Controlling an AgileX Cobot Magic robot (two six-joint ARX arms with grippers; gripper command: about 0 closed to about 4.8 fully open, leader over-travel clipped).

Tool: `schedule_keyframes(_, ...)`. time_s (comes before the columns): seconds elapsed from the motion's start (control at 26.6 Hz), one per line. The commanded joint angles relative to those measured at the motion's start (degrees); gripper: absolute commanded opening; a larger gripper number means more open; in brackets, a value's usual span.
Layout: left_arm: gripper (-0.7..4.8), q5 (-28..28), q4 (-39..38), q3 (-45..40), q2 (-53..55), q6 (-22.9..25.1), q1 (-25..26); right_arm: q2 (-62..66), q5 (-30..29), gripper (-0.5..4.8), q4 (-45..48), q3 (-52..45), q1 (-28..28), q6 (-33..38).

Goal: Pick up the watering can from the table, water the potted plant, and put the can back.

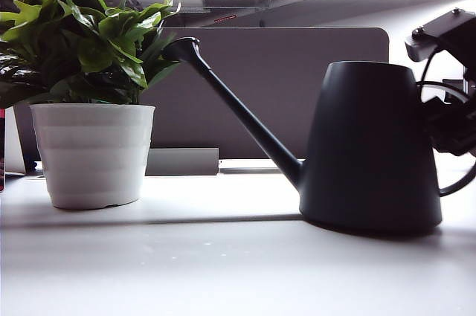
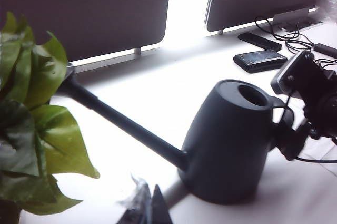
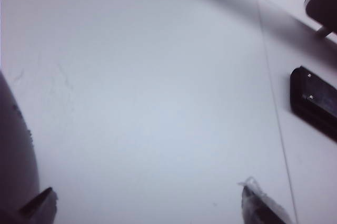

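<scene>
The dark grey watering can (image 1: 370,145) stands upright on the white table (image 1: 223,256), its long spout (image 1: 238,111) reaching up toward the potted plant (image 1: 89,100) in a white ribbed pot on the left. My right gripper (image 3: 150,205) is open, its fingertips wide apart over bare table, with the can's body (image 3: 13,155) just beside one finger. The right arm (image 1: 450,115) sits behind the can by its loop handle (image 2: 284,114). My left gripper (image 2: 147,209) is shut and empty, hovering between the plant's leaves (image 2: 37,129) and the can (image 2: 231,139).
Two monitors (image 2: 84,8) stand behind the can and plant. A black phone-like device (image 2: 260,59), a remote (image 2: 259,41) and cables (image 2: 295,31) lie at the back near the right arm. The same device (image 3: 316,103) shows beside my right gripper.
</scene>
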Motion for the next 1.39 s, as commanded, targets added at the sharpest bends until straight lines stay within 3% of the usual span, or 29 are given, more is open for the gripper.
schedule_keyframes(0.04,-0.06,0.3,0.4,0.5,-0.3,0.2,-0.1,1.0,0.5,3.59,5.8,0.5,0.0,0.3)
schedule_keyframes(0.08,-0.06,0.3,0.3,0.5,-0.4,0.2,-0.1,1.0,0.5,2.57,5.9,0.5,0.0,0.3)
schedule_keyframes(0.11,-0.06,0.3,0.1,0.5,-0.5,0.2,-0.1,1.0,0.5,1.17,5.9,0.5,0.0,0.3)
schedule_keyframes(0.15,-0.06,0.3,-0.2,0.5,-0.8,0.2,-0.1,1.0,0.6,0.24,5.8,0.5,0.0,0.3)
schedule_keyframes(0.19,-0.06,0.3,-0.3,0.5,-0.9,0.2,-0.1,1.0,0.6,-0.02,5.9,0.5,0.0,0.1)
schedule_keyframes(0.49,-0.06,-0.7,-1.6,0.5,-2.8,0.8,0.0,0.7,0.2,-0.01,10.8,0.6,0.0,-2.0)
schedule_keyframes(0.79,-0.06,-10.0,-4.5,0.6,-7.0,2.9,0.0,-2.4,-0.8,-0.01,13.7,6.5,0.0,-8.3)
schedule_keyframes(0.98,-0.06,-13.2,-9.7,2.8,-9.2,13.1,0.0,-5.4,-3.4,-0.01,12.8,12.7,0.0,-16.3)
schedule_keyframes(1.13,-0.06,-17.6,-15.6,7.1,-9.2,13.0,0.2,-5.5,-6.1,-0.01,11.3,18.6,0.0,-18.2)
schedule_keyframes(1.32,-0.06,-16.8,-15.9,9.9,-9.2,13.2,1.8,-5.4,-7.5,-0.01,10.3,25.3,-0.7,-19.0)
schedule_keyframes(1.39,-0.06,-13.3,-16.0,10.5,-9.2,13.3,3.3,-5.4,-8.7,-0.01,10.2,27.4,-1.3,-20.0)
